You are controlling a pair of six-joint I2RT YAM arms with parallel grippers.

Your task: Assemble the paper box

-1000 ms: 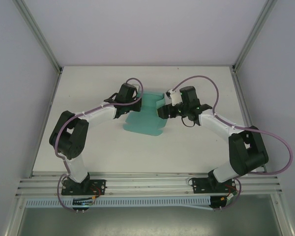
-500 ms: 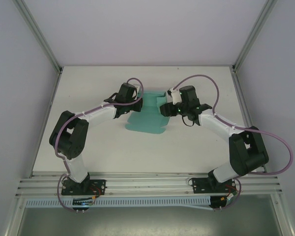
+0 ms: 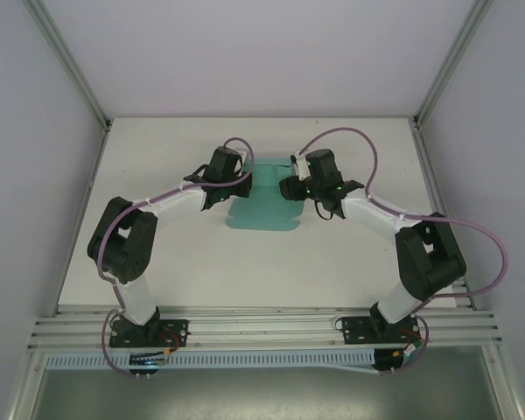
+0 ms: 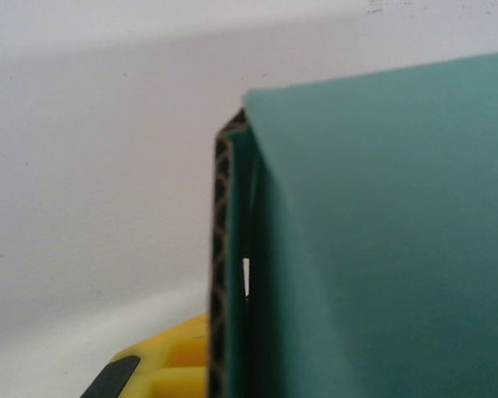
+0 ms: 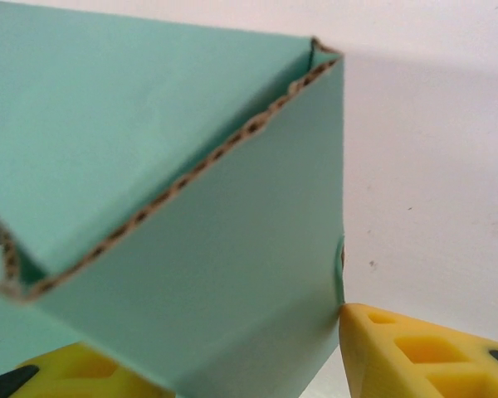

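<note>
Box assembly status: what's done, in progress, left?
Done: folding has started. The right wrist view shows panels of the paper box raised and meeting at a corner.
In hand: the left gripper and right gripper work its opposite sides, with card against the right fingers.
Left: from above, much of it lies flat on the table. It is not yet a closed box.
</note>
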